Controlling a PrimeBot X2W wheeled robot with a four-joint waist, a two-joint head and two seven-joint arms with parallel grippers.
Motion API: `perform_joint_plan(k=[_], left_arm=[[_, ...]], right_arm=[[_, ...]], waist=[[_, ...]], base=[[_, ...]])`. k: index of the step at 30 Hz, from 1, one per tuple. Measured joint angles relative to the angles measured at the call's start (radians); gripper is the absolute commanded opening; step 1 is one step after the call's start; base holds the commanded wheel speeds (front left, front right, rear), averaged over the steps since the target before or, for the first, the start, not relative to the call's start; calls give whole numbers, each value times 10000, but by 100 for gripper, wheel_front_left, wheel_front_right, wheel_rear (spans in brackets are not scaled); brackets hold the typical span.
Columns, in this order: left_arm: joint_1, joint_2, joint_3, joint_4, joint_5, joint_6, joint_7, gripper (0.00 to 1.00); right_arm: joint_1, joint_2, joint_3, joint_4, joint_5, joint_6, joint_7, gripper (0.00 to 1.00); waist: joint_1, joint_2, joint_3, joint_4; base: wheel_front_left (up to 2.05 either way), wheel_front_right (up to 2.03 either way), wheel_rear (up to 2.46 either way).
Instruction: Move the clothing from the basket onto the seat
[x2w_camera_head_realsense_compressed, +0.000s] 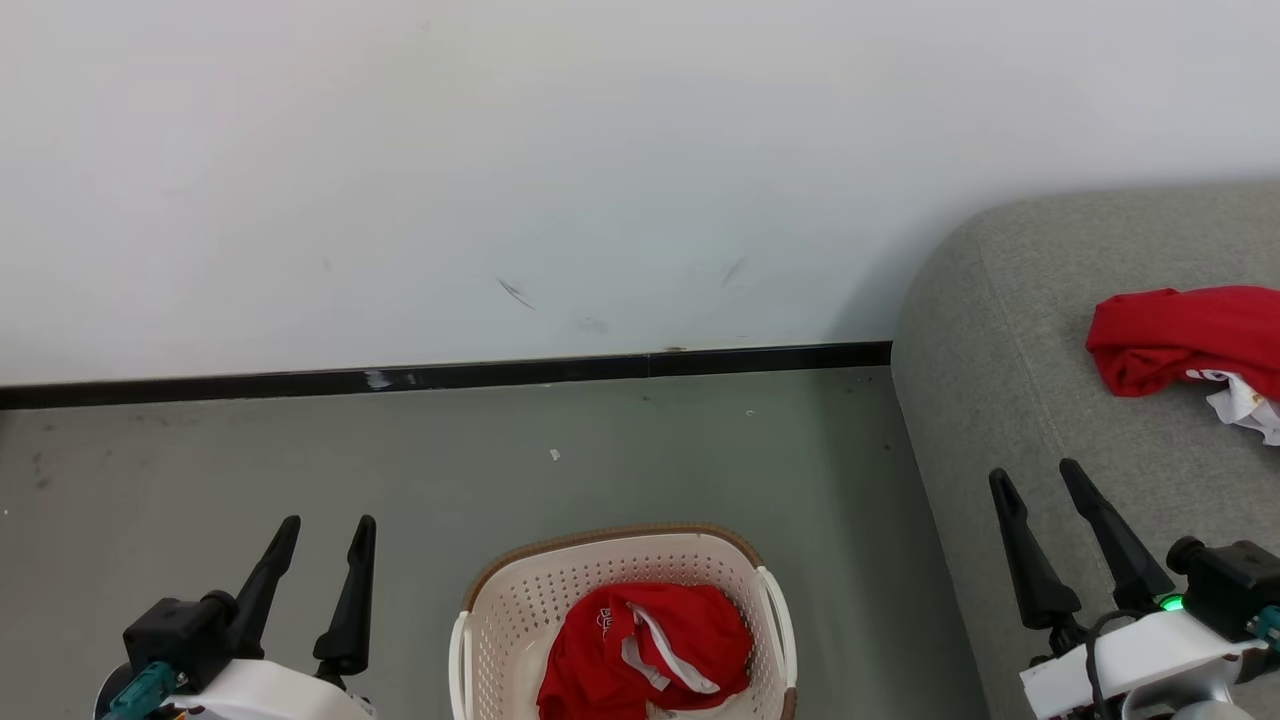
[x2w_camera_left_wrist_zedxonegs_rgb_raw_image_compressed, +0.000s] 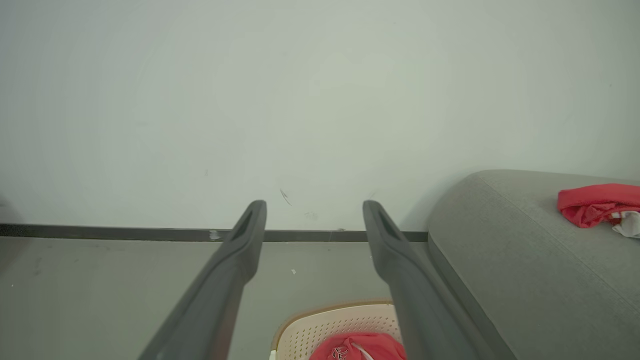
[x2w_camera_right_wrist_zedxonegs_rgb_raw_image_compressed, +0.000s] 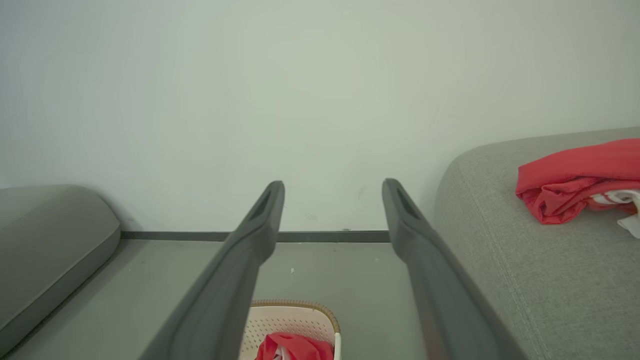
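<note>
Left gripper (x2w_camera_head_realsense_compressed: 330, 522) is being held low at the left of the head view, above the floor (x2w_camera_head_realsense_compressed: 300, 470). Its fingers (x2w_camera_head_realsense_compressed: 260, 585) are being held spread wide, with nothing being gripped between them. Right gripper (x2w_camera_head_realsense_compressed: 1034, 470) is being held at the lower right, showing against the near part of the seat (x2w_camera_head_realsense_compressed: 1000, 350). Its fingers are likewise being held apart and empty, tips being pointed toward the wall (x2w_camera_head_realsense_compressed: 500, 150).

Basket (x2w_camera_head_realsense_compressed: 515, 600) is being seen standing on the floor between the two grippers, near the seat's rounded corner, touched by neither. One red garment (x2w_camera_head_realsense_compressed: 650, 650) is being carried inside it, crumpled, a white stripe and a small white logo being shown on top. The other red garment (x2w_camera_head_realsense_compressed: 1180, 335) is being supported on the seat, bunched, with white fabric being shown at its near edge, well apart from the right gripper.

In both wrist views the basket is being framed low between the open fingers. In the right wrist view a second grey cushion (x2w_camera_right_wrist_zedxonegs_rgb_raw_image_compressed: 50, 235) is being seen at the far left, against the wall. A dark skirting strip (x2w_camera_head_realsense_compressed: 450, 377) is being seen along the wall's foot.
</note>
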Motion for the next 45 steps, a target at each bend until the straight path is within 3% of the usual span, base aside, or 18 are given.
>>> perform_joint_plan(k=[25, 45], left_arm=[[-28, -63, -125, -165, 265, -155, -21, 100], [-919, 12, -644, -171, 447, -596, 428, 100]], right_arm=[[-36, 75, -113, -445, -163, 0, 0, 100], [-678, 255, -479, -995, -353, 0, 0, 100]], waist=[[0, 0, 560, -143], [-1, 0, 1741, -513]], base=[[0, 0, 0], [0, 0, 0]])
